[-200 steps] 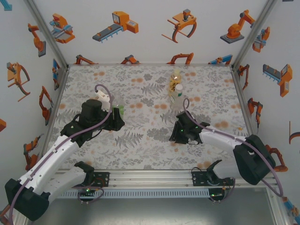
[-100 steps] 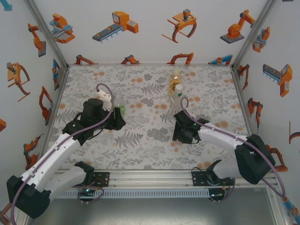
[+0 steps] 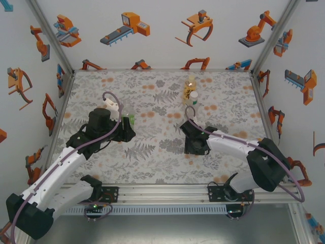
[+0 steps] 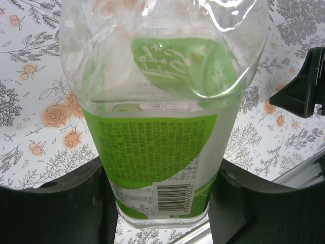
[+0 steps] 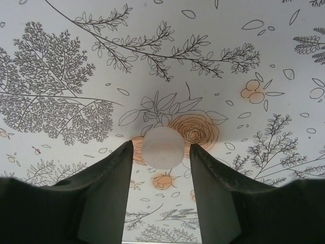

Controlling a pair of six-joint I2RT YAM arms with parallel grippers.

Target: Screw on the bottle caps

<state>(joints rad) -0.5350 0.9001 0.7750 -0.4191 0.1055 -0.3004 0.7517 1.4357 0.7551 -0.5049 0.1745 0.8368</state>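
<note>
inside enclosure (image 3: 152, 51), three bottles (image 3: 192, 96), one cap (image 5: 162, 147)

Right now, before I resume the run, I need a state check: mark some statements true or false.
The left tool holds the green-labelled bottle. True.
The right tool grips a bottle. False: its open jaws straddle a white cap on the table.
The amber bottle and the white-labelled bottle stand close together. True.
The white cap lies beside the left tool. False: it lies between the right tool's fingers.
</note>
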